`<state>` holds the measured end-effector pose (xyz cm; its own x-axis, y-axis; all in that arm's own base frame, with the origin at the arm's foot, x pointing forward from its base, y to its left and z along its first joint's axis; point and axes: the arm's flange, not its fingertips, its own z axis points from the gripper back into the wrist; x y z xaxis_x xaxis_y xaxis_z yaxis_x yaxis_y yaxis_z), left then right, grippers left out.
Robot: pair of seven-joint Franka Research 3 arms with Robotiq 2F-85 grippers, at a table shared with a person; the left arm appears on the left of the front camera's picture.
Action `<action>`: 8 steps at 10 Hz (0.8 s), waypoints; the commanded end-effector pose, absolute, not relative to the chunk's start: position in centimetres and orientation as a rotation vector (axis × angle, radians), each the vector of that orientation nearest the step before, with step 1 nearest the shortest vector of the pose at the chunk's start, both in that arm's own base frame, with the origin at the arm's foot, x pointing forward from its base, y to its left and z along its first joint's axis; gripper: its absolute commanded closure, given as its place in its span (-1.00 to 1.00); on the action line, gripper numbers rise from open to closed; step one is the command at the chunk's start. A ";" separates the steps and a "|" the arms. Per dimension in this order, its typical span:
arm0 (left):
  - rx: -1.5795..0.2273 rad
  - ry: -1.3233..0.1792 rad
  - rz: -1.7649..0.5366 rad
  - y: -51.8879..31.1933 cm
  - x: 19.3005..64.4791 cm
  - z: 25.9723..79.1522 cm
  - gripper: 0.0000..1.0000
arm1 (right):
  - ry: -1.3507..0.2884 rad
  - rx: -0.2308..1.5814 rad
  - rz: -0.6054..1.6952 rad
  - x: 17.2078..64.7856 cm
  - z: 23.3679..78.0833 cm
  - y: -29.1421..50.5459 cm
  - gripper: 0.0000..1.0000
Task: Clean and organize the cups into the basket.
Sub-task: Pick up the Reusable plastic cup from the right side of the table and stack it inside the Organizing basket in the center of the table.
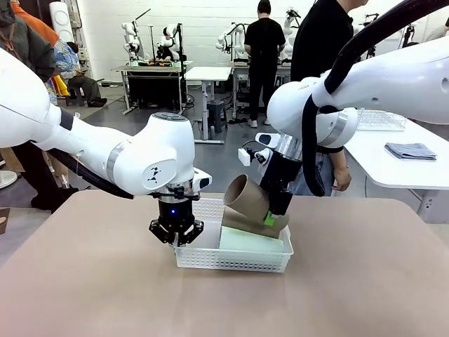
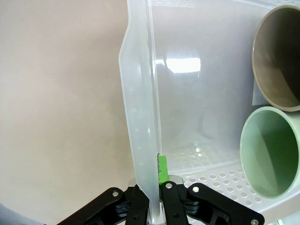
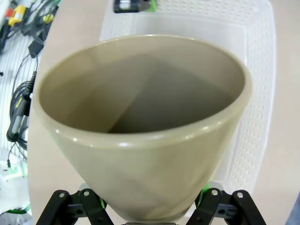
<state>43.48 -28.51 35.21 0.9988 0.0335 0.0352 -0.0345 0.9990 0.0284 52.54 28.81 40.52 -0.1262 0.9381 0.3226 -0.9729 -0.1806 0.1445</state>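
The white basket (image 1: pixel 231 261) stands mid-table. My left gripper (image 1: pixel 177 230) is shut on its left wall, and the left wrist view shows that wall (image 2: pixel 140 140) pinched between my left gripper's (image 2: pixel 152 190) jaws. The mint green cup (image 1: pixel 251 241) lies on its side in the basket, with its mouth (image 2: pixel 272 154) towards that wall. My right gripper (image 1: pixel 275 209) is shut on the base of the tan cup (image 1: pixel 247 200), holding it tilted over the basket's right half, mouth up and to the left. In the right wrist view the tan cup (image 3: pixel 140 117) sits between my right gripper's (image 3: pixel 150 208) fingers, above the basket (image 3: pixel 255 93).
The tan table top (image 1: pixel 91 281) lies bare around the basket. A person (image 1: pixel 319 42) stands at the far side behind my right arm. A white table (image 1: pixel 393 165) with a folded grey cloth (image 1: pixel 410 150) is at the right.
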 end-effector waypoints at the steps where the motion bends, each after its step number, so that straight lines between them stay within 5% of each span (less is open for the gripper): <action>1: 0.033 -0.034 0.034 -28.5 43.4 35.1 1.00 | -0.086 0.343 1.653 53.5 40.7 29.6 -0.60; 8: 0.033 -0.034 0.034 -28.5 43.4 35.1 1.00 | -0.072 0.384 1.609 53.5 42.6 27.2 -0.60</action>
